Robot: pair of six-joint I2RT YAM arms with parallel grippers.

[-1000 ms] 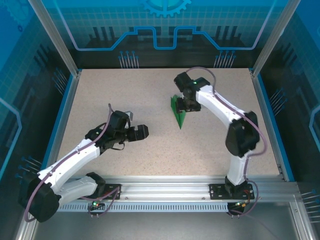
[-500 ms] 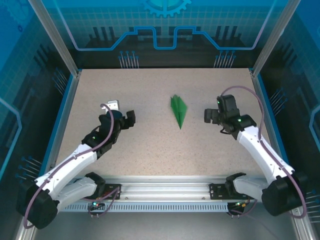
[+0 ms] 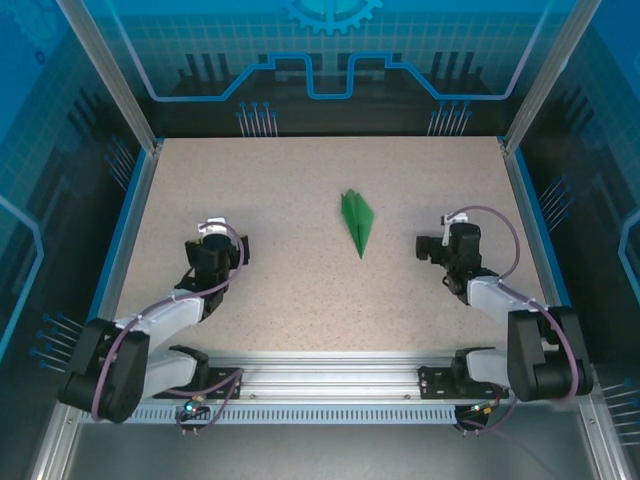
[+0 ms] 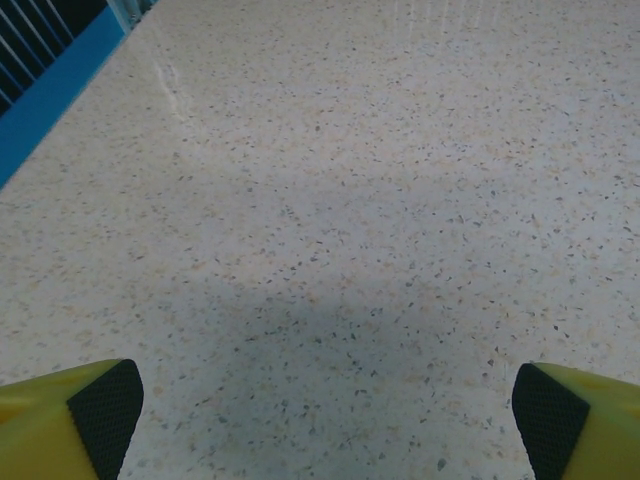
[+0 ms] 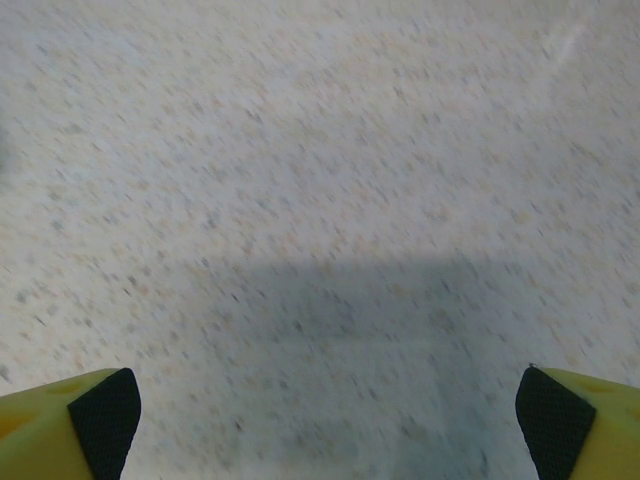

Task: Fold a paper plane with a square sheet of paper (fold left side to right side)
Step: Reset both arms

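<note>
The square sheet of paper lies folded into the paper plane (image 3: 357, 222), a slim bright green dart. It rests flat on the speckled table, mid-way across, with its tip pointing toward the near edge. Nothing touches it. My left gripper (image 3: 213, 238) sits well to its left, folded back over its arm, jaws wide with bare table between them. In the left wrist view the left gripper (image 4: 330, 425) shows black pads (image 4: 105, 410) in the lower corners. My right gripper (image 3: 438, 246) sits to the right of the plane, apart from it. The right gripper (image 5: 330, 425) is open too, with nothing between its pads (image 5: 105, 415).
The speckled table (image 3: 300, 180) is ringed by a blue border (image 3: 128, 225) and aluminium posts. The arm bases stand on the rail (image 3: 330, 380) at the near edge.
The right gripper has opened wider and drawn back to the near right, its arm folding down. The left arm has also pulled back to the left. The plane stays put.
</note>
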